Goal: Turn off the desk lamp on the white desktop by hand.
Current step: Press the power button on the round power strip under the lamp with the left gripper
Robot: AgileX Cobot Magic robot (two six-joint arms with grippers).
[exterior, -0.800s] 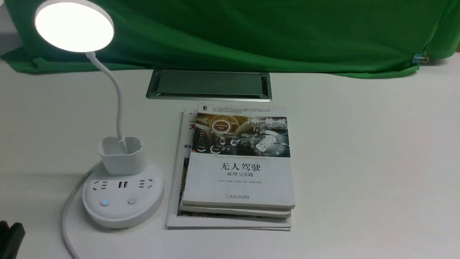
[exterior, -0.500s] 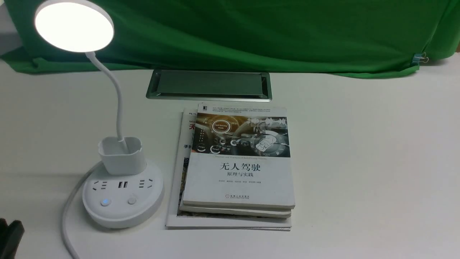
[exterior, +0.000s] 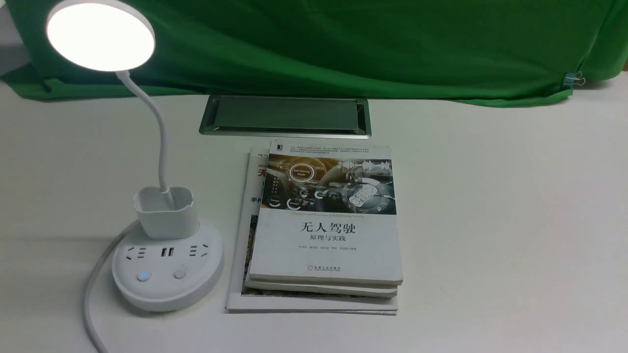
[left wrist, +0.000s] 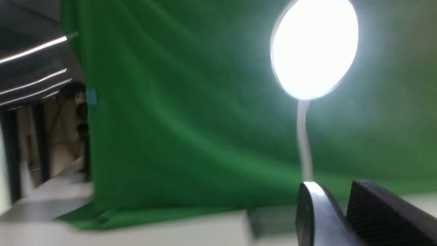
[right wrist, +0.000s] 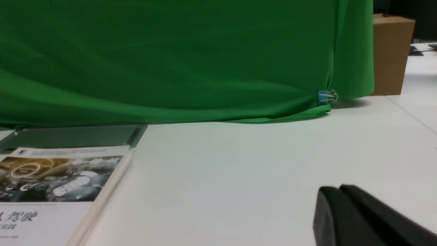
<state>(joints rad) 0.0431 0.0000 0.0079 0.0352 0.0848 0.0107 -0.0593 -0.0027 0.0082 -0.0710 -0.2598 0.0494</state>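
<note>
The desk lamp stands at the left of the white desktop (exterior: 490,220). Its round disc head (exterior: 100,35) is lit. A gooseneck runs down into the cup holder (exterior: 166,210) on the round socket base (exterior: 167,289). The base has two buttons: the left one (exterior: 143,275) glows blue, the right one (exterior: 180,273) is plain. No gripper shows in the front view. In the left wrist view my left gripper (left wrist: 333,188) is slightly open and empty, with the lit head (left wrist: 314,48) beyond it. My right gripper (right wrist: 336,189) is shut and empty, low over bare desktop.
A stack of books (exterior: 324,220) lies just right of the lamp base. The silver-framed cable hatch (exterior: 284,115) is behind them. Green cloth (exterior: 343,44) hangs along the back, held by a clip (exterior: 571,78). The lamp's white cable (exterior: 91,304) runs off the front edge.
The black tip of my left gripper at the front view's bottom left corner has risen out of that view. The lamp stays lit.
</note>
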